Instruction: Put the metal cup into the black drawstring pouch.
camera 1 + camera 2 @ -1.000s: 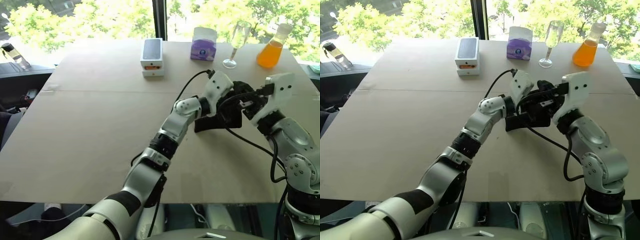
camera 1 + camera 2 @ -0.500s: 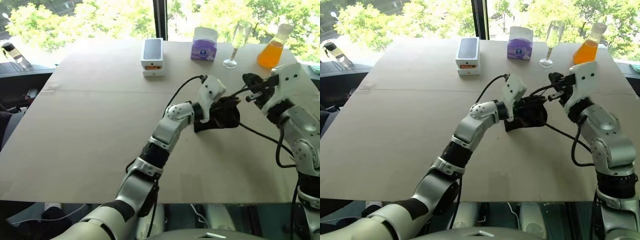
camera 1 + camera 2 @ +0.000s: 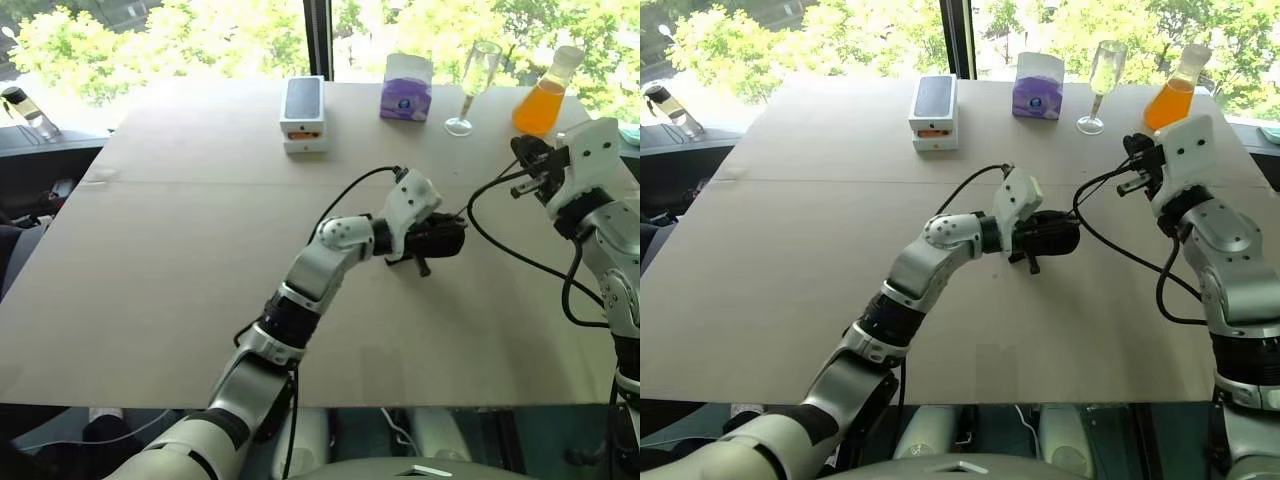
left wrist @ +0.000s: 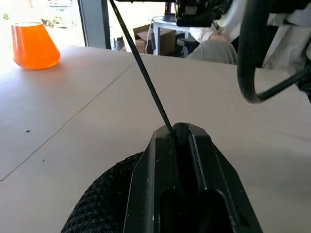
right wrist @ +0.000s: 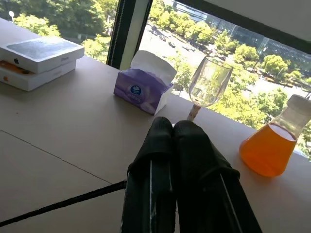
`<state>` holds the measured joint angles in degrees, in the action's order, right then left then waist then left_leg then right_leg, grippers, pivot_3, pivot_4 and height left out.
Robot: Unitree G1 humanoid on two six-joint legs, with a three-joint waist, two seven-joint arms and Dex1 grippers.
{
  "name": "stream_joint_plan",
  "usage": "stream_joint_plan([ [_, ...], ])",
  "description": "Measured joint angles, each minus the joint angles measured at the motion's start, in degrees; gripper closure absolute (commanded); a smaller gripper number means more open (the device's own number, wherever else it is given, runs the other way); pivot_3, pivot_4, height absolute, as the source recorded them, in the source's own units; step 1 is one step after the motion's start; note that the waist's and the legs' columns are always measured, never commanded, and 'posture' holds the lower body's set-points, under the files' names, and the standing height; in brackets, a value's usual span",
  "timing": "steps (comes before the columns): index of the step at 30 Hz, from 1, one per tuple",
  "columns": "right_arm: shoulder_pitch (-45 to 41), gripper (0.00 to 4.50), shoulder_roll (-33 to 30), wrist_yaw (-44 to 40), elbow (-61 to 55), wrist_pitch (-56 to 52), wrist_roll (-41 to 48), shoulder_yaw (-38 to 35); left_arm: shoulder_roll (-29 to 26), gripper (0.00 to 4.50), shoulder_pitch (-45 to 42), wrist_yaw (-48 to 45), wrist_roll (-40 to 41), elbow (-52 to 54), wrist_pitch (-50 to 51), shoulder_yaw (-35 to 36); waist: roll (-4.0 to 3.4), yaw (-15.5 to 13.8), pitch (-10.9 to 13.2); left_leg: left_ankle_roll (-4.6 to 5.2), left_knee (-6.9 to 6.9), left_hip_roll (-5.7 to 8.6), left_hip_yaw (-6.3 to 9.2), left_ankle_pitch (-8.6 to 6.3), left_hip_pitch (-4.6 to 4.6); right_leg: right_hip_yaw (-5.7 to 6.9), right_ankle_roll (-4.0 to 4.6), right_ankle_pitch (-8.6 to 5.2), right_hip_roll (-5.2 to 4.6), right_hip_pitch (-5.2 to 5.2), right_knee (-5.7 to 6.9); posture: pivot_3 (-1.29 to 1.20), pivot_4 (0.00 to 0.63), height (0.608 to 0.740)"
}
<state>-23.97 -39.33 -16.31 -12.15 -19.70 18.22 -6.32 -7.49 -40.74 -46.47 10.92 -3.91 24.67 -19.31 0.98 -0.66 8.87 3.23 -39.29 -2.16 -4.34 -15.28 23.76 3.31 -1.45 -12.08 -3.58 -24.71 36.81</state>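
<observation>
The black drawstring pouch (image 3: 446, 240) hangs just above the middle of the table, and my left gripper (image 4: 181, 132) is shut on it, pointing right. Its netted fabric (image 4: 97, 204) bulges beside the fingers. A thin black drawstring cord (image 4: 141, 63) runs taut from the left fingertips toward my right gripper (image 3: 523, 157), which is farther right and a little higher. The right gripper is shut on that cord (image 5: 63, 204). The metal cup is hidden.
Along the far edge stand a white phone box (image 3: 304, 112), a purple tissue pack (image 3: 406, 88), a tall stemmed glass (image 3: 472, 85) and an orange-liquid flask (image 3: 543, 95). A small bottle (image 3: 25, 110) sits off the table's far left corner.
The two grippers were together at the pouch. The right one has drawn away to the right with the cord, and the left one has carried the pouch leftward and turned it level.
</observation>
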Motion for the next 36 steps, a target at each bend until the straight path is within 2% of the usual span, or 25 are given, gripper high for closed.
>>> stream_joint_plan([
  [3, 0.0, 4.5, -2.9, -0.7, 1.3, 4.4, -2.3, 1.9, -3.4, 4.47, 0.6, -0.4, 0.5, 3.1, 0.9, -0.5, 0.0, 0.0, 0.0, -0.01, 0.0, 0.0, -0.02, 0.0, 0.0, -0.01, 0.0, 0.0, -0.01, 0.0, 0.0, 0.0, 0.15, 0.737],
  [9, 0.0, 4.5, -5.0, -0.8, 4.5, 9.6, -6.3, 3.8, -7.2, 4.47, 1.7, -0.8, 0.4, 4.9, 0.9, -1.6, 0.0, -0.1, 0.0, -0.23, -0.02, 0.01, -0.04, 0.14, 0.0, -0.03, 0.0, 0.0, -0.02, 0.01, -0.01, 0.0, 0.15, 0.737],
  [12, -2.7, 4.5, -11.1, 4.6, 15.0, 9.7, -11.3, -6.0, -14.5, 4.47, 8.7, -3.4, -2.1, 1.7, 3.4, -3.8, -0.51, -0.4, 0.1, -0.23, 0.01, 0.05, -0.19, 0.14, 0.01, -0.07, -0.06, -0.03, -0.11, -0.06, 0.0, 0.0, 0.15, 0.737],
  [14, -3.8, 4.5, -12.2, 6.0, 16.8, 10.0, -12.7, -10.7, -15.8, 4.47, 9.3, -3.8, -2.5, 0.4, 3.2, -3.4, -0.28, -0.2, 0.1, -0.25, 0.01, -0.04, -0.12, 0.15, -0.01, 0.0, -0.04, -0.04, -0.01, -0.02, -0.01, 0.0, 0.15, 0.737],
  [18, -3.8, 4.5, -9.3, 5.0, 15.6, 11.0, -13.1, -9.9, -14.1, 4.47, 7.6, -3.3, -4.0, -1.0, 2.4, -3.6, -0.35, 0.5, 0.0, -0.02, 0.0, -0.03, -0.23, 0.01, -0.13, -0.17, -0.06, -0.03, 0.03, 0.02, 0.05, 0.0, 0.15, 0.737],
  [22, -2.8, 4.5, -5.5, 2.9, 13.8, 8.8, -11.6, -9.3, -11.2, 4.47, 7.5, -3.1, -3.1, -2.4, 0.1, -1.3, -0.39, 0.4, 0.0, -0.25, -0.03, -0.03, -0.26, 0.15, -0.05, -0.2, -0.06, -0.01, 0.0, -0.07, 0.1, 0.0, 0.15, 0.737],
  [29, -2.3, 4.5, 0.1, 0.4, 2.3, 2.1, -7.4, -8.5, -5.8, 4.47, 6.2, -0.2, 1.9, -2.5, -2.5, 7.5, -0.4, 0.0, 0.0, -0.24, -0.02, -0.03, -0.23, 0.14, -0.02, -0.17, -0.06, -0.02, -0.01, -0.06, 0.05, 0.0, 0.15, 0.737],
  [36, -3.4, 4.5, 6.2, 0.6, -7.1, -7.2, -2.2, -6.0, -4.4, 4.47, 6.1, 5.2, 7.0, -1.8, -0.8, 16.1, -0.4, 0.0, 0.0, -0.24, -0.02, -0.03, -0.21, 0.14, -0.02, -0.15, -0.05, -0.01, -0.01, -0.06, 0.07, 0.0, 0.15, 0.737],
])
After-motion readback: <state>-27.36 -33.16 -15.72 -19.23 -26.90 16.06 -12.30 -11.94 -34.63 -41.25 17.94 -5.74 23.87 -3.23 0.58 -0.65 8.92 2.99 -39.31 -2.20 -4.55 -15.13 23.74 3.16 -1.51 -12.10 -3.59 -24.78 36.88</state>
